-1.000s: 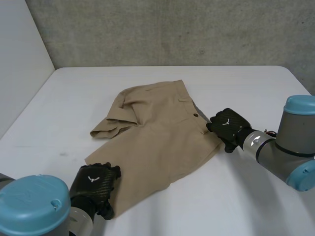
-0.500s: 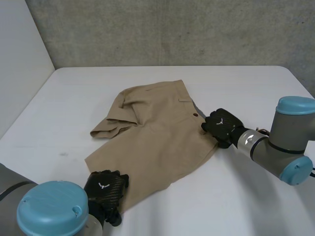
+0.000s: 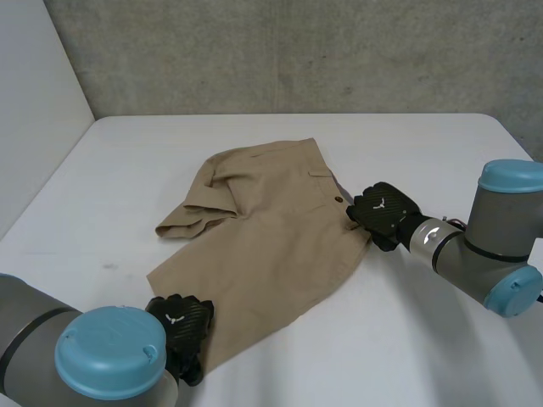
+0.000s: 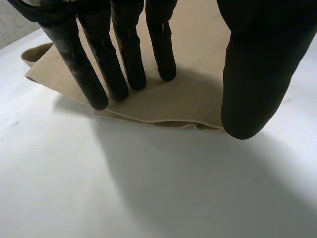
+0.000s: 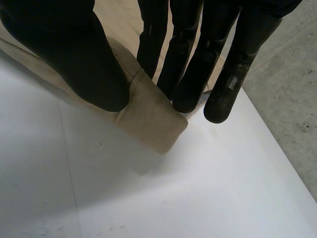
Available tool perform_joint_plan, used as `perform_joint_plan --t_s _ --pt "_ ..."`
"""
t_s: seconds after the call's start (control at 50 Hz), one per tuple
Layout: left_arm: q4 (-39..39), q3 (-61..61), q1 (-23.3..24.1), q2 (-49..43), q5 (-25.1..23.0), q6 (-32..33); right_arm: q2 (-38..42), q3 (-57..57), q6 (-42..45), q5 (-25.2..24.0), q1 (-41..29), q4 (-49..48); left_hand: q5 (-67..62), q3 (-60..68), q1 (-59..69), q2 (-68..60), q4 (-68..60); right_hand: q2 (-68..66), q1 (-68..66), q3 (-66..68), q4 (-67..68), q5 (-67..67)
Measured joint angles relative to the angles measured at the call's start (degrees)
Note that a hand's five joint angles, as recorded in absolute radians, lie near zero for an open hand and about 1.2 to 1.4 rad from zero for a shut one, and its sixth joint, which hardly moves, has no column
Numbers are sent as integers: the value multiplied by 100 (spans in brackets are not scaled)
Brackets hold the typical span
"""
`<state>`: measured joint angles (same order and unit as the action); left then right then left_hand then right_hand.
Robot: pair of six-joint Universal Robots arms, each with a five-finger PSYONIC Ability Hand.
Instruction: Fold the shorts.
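No readable text, numbers or brand names anywhere. Only marking: small white emblem on back of left hand (image 3: 180, 326) and same emblem on back of right hand (image 3: 382, 212), a pictorial mark, no letters legible. Shorts (image 3: 271, 246): plain tan cloth, no printed label or tag readable.
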<state>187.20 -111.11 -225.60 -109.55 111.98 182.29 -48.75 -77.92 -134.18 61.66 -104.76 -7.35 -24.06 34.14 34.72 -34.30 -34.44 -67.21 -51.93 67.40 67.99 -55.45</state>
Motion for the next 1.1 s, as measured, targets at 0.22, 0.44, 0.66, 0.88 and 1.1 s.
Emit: perform_joint_plan --t_s 0.22,0.44,0.66,0.88,1.1 --pt "165 56 -4 -76 0 2 -44 -44 1 60 -3 -3 -2387 2423 2291 -2426 -2411 0 0 0 1 -66" --pt "229 64 -85 264 5 3 -233 -145 -7 123 4 95 -3317 3362 2915 -3400 -3370 0 0 0 3 -66" --pt "6 63 -464 1251 -50 376 -851 -145 198 146 80 2073 -3317 3384 2919 -3414 -3392 -12 0 48 3 -66" --pt "-778 77 -966 1878 -510 1314 -2019 -662 1189 325 430 5195 -3317 3385 2942 -3415 -3393 -12 0 48 4 -66" --pt "-1199 93 -1412 1623 -1037 1392 -2362 -1441 1683 415 423 5194 -2698 2711 2394 -2613 -2695 -12 0 48 4 -71"
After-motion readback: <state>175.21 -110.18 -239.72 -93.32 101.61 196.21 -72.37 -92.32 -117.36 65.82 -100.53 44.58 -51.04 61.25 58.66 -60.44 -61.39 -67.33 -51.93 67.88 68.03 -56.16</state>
